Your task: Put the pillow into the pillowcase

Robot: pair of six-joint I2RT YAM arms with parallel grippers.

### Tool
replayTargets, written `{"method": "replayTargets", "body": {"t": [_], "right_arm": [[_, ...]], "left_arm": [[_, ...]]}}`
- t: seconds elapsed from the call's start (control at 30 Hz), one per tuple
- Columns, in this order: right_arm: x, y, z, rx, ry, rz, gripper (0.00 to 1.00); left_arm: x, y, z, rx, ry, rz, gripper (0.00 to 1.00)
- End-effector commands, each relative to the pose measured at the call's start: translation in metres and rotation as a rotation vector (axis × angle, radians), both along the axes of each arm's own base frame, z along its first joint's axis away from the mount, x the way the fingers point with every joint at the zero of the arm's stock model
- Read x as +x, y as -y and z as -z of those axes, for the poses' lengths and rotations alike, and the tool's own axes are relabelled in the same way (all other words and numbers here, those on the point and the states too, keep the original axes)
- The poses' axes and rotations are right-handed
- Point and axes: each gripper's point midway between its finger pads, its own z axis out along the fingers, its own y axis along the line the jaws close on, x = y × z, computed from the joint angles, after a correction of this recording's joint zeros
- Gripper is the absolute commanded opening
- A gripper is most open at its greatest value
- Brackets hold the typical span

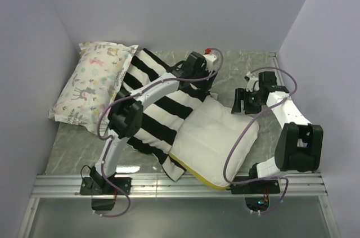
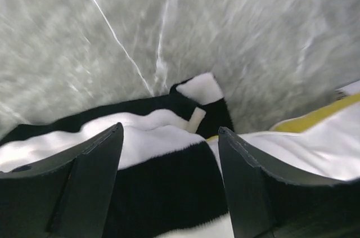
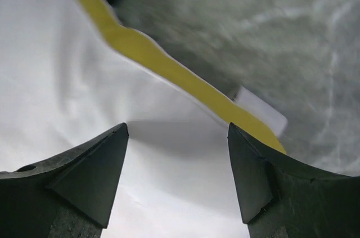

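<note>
**A:** Cream-white item first: where is the pillow (image 1: pixel 211 137)?

**B:** Flat on the tabletop (image 1: pixel 247 63), right of centre, with the yellow band (image 1: pixel 197 177) along its near edge. Its left side overlaps the pillowcase (image 1: pixel 154 111).

**A:** Pillowcase, condition?

**B:** Broad black and white stripes, spread left of centre, running far to near under the left arm (image 1: pixel 126 117). I cannot tell whether any of the pillow is inside it.

**A:** Left tool (image 2: pixel 170 129)?

**B:** Fingers apart, nothing between them. It hangs over a far corner of the pillowcase, with bare tabletop beyond.

**A:** Right tool (image 3: pixel 178 126)?

**B:** Also spread and empty, over the pillow's white face, close to the yellow band. A small white tag (image 3: pixel 260 108) sticks out beside that band.

**A:** Other stock?

**B:** One printed pillow (image 1: pixel 93 83), pastel pattern, far left, just beside the pillowcase.
</note>
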Motion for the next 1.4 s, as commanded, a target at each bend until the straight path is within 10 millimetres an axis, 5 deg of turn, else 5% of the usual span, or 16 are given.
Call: {"method": "replayTargets", "body": {"t": [0.0,0.2,0.27,0.37,0.4,0.5,0.7,0.87,1.03,1.23,1.3,1.37], "right_arm": [[-0.029,0.017,0.023,-0.036,-0.143,-0.023,0.79],[-0.037,0.0,0.03,0.074,-0.205,-0.089,0.74],[-0.036,-0.004,0.033,0.106,-0.226,-0.101,0.64],[-0.036,-0.011,0.035,0.151,-0.243,-0.122,0.43],[-0.034,-0.013,0.035,0.166,-0.244,-0.129,0.37],[-0.031,-0.025,0.035,0.208,-0.244,-0.154,0.01],[-0.016,-0.05,0.033,0.247,-0.206,-0.18,0.0],[0.005,-0.057,0.017,0.283,-0.147,-0.156,0.0],[0.022,-0.057,-0.006,0.295,-0.053,-0.125,0.0],[0.048,-0.047,-0.02,0.281,0.03,-0.024,0.0],[0.059,-0.046,-0.023,0.284,0.067,-0.001,0.0],[0.067,-0.047,-0.023,0.304,0.075,0.03,0.0]], "left_arm": [[0.001,0.007,0.002,0.009,-0.027,0.012,0.74],[-0.016,0.007,0.041,0.033,-0.137,0.037,0.71],[-0.024,0.005,0.057,0.051,-0.183,0.04,0.65],[-0.028,0.006,0.064,0.037,-0.212,0.029,0.33],[-0.029,0.009,0.061,0.022,-0.216,0.033,0.15],[-0.034,0.026,0.044,-0.047,-0.223,0.077,0.0],[-0.078,0.087,-0.008,-0.208,-0.22,0.248,0.0],[-0.129,0.121,-0.02,-0.298,-0.315,0.326,0.0],[-0.126,0.117,-0.005,-0.362,-0.396,0.284,0.0],[-0.1,0.098,-0.025,-0.422,-0.404,0.345,0.0],[-0.106,0.096,-0.041,-0.401,-0.377,0.428,0.0],[-0.12,0.092,-0.03,-0.321,-0.373,0.501,0.0]]}}
